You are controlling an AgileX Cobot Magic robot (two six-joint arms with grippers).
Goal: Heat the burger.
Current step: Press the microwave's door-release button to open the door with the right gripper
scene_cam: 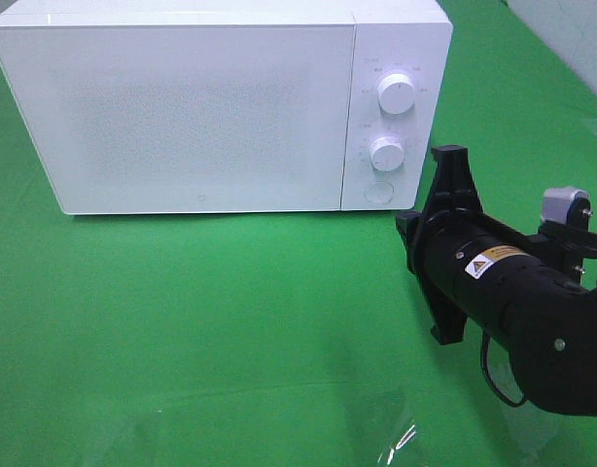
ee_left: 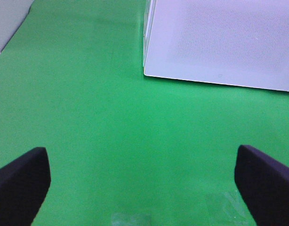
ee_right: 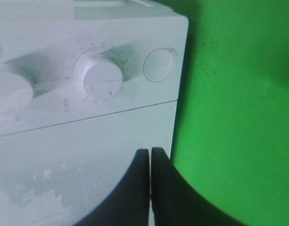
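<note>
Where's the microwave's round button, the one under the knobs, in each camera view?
Exterior high: round button at the control panel's bottom, under the lower knob.
Left wrist: not in view.
Right wrist: round button beside the lower knob, by the microwave's edge.
Shared landmark: the microwave door, in all three.

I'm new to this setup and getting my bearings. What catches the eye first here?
A big white microwave, door shut, fills the back of the green cloth. The black right gripper, jaws shut, sits by the microwave's control-panel end, on the right.
</note>
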